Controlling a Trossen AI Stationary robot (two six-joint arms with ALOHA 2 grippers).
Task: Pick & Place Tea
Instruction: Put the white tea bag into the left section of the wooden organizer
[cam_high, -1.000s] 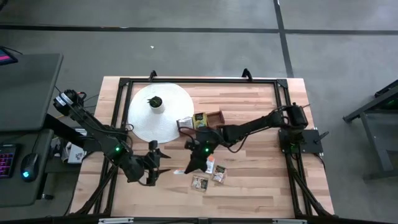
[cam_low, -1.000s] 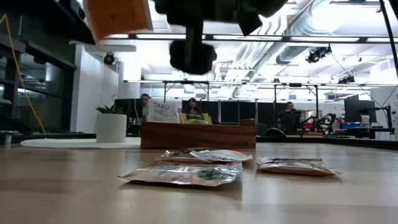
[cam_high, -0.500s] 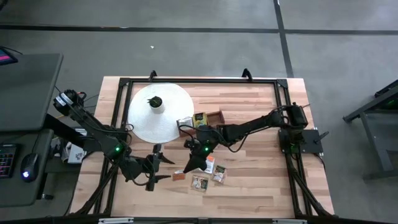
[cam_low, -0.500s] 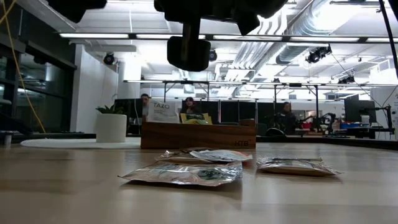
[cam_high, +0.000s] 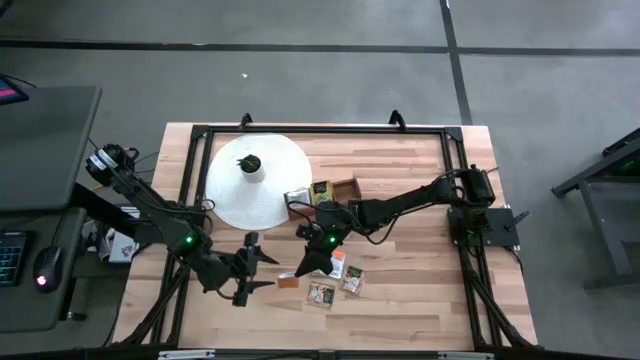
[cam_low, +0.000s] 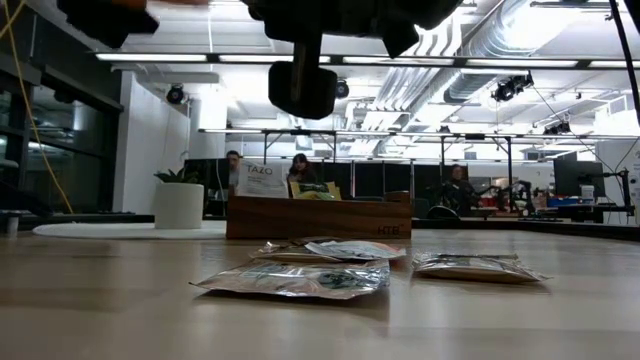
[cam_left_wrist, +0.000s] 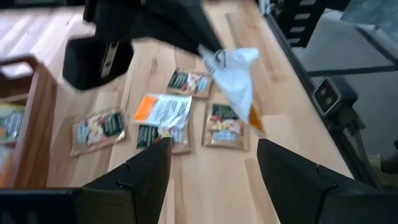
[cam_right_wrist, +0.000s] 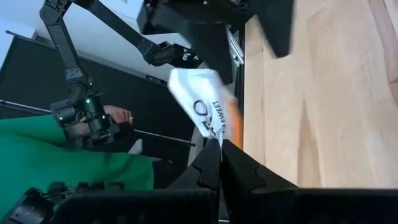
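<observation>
My right gripper (cam_high: 297, 274) is shut on an orange-and-white tea sachet (cam_high: 288, 282) above the table's middle, near the front. My left gripper (cam_high: 265, 270) stands open just left of it, touching nothing. Its fingers frame the sachet (cam_left_wrist: 233, 74) in the left wrist view. Several more sachets (cam_high: 338, 280) lie flat on the wood below and to the right of the held one. The brown wooden box (cam_high: 325, 190) stands farther back with sachets upright in it (cam_low: 262, 180). My right gripper pinches the sachet's edge (cam_right_wrist: 214, 138) between its two fingertips. The fingers slant down from the table's right. The sachet (cam_right_wrist: 205, 106) sticks out beyond the fingertips, tilted, lifted clear of the table.
A white round disc (cam_high: 262, 200) with a small potted plant (cam_high: 250, 165) lies at the back left beside the box. A dark frame (cam_high: 320, 130) runs round the table. Bare wood shows at the front left and the far right. People sit in the room behind (cam_low: 300, 170).
The sachet in my right gripper has tipped: its orange face now shows from above, and it has left the top of the low view. My left gripper has tipped a little at the wrist and stayed open in place.
</observation>
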